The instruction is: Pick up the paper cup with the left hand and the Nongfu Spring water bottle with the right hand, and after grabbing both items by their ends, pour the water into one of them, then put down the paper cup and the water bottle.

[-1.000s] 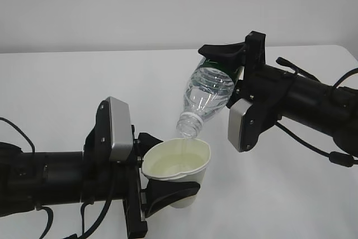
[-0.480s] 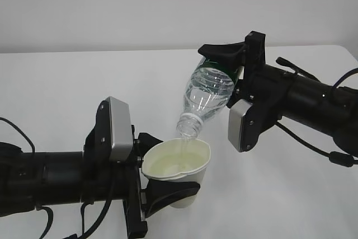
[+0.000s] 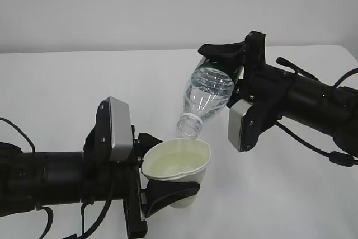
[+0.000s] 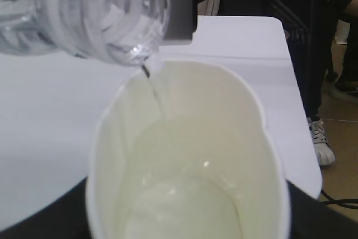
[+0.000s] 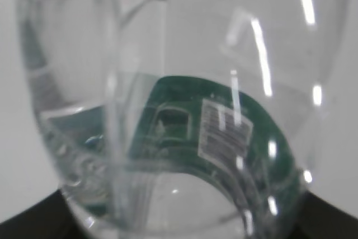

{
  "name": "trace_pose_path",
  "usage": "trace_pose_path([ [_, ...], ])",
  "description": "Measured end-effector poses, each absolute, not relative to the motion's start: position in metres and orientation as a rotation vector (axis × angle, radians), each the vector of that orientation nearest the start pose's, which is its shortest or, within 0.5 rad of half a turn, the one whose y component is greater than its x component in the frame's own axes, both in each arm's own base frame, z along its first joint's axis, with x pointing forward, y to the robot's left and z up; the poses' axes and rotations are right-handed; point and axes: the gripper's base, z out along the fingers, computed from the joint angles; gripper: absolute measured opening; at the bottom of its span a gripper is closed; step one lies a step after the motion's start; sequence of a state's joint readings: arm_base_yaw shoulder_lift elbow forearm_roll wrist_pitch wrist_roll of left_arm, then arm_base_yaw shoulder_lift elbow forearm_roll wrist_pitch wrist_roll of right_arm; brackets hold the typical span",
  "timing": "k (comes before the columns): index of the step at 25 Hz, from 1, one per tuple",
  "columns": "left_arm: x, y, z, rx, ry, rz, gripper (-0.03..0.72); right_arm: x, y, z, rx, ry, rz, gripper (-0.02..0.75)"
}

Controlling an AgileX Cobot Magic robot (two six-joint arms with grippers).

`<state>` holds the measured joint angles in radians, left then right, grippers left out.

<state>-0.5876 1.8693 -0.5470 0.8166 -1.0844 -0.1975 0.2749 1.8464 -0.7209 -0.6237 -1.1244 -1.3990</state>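
My left gripper (image 3: pixel 159 173) is shut on the white paper cup (image 3: pixel 184 196) and holds it upright just above the table. The cup (image 4: pixel 263 138) is squeezed slightly oval and holds water (image 4: pixel 184 183). My right gripper (image 3: pixel 222 64) is shut on the base end of the Nongfu Spring water bottle (image 3: pixel 208 96), near its dark green label. The bottle is tilted neck-down, with its open mouth (image 3: pixel 189 127) just over the cup's rim. In the left wrist view a thin stream of water (image 4: pixel 158 90) runs from the mouth into the cup. The bottle (image 5: pixel 184 110) fills the right wrist view, with some water left inside.
The white table (image 3: pixel 67 82) spreads under both arms. In the left wrist view its far right edge (image 4: pixel 305 116) shows, with a person's legs and a shoe (image 4: pixel 321 141) standing beyond it. Cables hang from the right arm (image 3: pixel 313 104).
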Motion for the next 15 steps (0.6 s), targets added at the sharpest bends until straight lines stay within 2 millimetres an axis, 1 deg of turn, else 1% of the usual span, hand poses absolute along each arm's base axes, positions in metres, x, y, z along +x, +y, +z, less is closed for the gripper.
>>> trace_pose_path([
  [7,0.2083,-0.2092,0.1300,1.205,1.480,-0.879,0.419,0.3119,0.1378,0.1794,-1.536,0.485,-0.680,0.459],
  [8,0.2083,-0.2092,0.1300,1.205,1.480,-0.879,0.419,0.3119,0.1378,0.1794,-1.537,0.483,-0.681,0.477],
  [10,0.2083,-0.2092,0.1300,1.205,1.480,-0.879,0.419,0.3119,0.1378,0.1794,-1.537,0.483,-0.681,0.463],
  [15,0.2083,-0.2092,0.1299,1.205,1.480,-0.879,0.419,0.3119,0.1378,0.1794,-1.537,0.483,-0.681,0.460],
])
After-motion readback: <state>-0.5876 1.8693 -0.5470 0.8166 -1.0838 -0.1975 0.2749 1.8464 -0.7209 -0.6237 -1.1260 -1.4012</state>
